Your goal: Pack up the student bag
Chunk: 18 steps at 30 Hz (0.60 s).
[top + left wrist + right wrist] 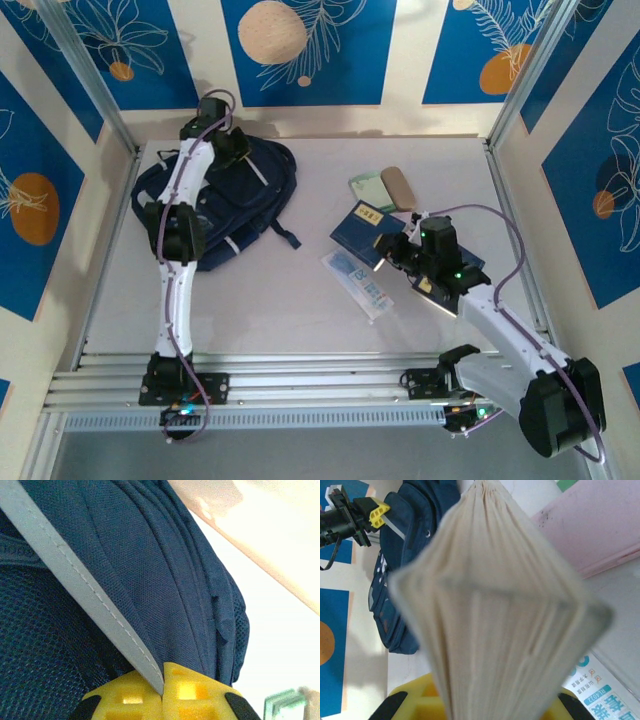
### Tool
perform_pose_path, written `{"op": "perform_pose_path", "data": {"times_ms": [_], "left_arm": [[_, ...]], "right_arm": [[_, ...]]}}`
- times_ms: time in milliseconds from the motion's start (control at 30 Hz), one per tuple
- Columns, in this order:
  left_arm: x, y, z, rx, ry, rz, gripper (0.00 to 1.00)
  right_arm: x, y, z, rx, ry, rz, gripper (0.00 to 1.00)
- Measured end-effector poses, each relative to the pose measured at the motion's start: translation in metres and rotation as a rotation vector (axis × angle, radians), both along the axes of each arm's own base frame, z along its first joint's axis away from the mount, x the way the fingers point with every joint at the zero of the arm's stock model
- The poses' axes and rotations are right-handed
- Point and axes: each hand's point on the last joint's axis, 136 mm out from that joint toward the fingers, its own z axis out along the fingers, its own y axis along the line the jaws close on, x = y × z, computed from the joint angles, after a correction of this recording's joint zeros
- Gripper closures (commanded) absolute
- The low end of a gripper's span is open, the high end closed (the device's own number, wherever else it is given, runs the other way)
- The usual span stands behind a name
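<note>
The student bag (245, 195), a navy backpack, lies at the back left of the table. My left gripper (238, 150) reaches over its top. In the left wrist view its yellow jaws (162, 687) are shut on the bag's light grey stripe (75, 575), with navy fabric (165, 580) folded beside it. My right gripper (388, 253) is at centre right, over a blue-covered book (358, 228). Seen from the right wrist, my right gripper (485, 700) is shut on that book, whose cream page edges (495, 605) fan out and hide the fingertips. Behind them lie the bag (395, 590) and the left gripper (376, 511).
A clear plastic packet (358, 283) lies in front of the book. A green-and-white pad (368, 188) and a tan case (398, 186) lie behind it. A pink sheet (590, 535) shows in the right wrist view. Frame posts and walls border the table.
</note>
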Motion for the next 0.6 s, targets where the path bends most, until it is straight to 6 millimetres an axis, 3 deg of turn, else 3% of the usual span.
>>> {"op": "perform_pose_path", "data": {"times_ms": [133, 267, 467, 600], "left_arm": [[-0.037, -0.028, 0.026, 0.013, 0.016, -0.120, 1.00], [-0.091, -0.048, 0.070, 0.003, -0.004, -0.234, 1.00], [-0.159, -0.049, 0.144, -0.014, -0.115, -0.352, 1.00], [-0.193, -0.052, 0.167, -0.040, -0.147, -0.436, 1.00]], "right_arm": [[-0.006, -0.006, 0.027, -0.033, -0.063, 0.003, 1.00], [-0.011, -0.010, 0.059, -0.066, -0.135, 0.025, 1.00], [-0.019, -0.005, 0.086, -0.088, -0.187, 0.098, 1.00], [-0.032, 0.012, 0.087, -0.048, -0.181, 0.212, 1.00]]}}
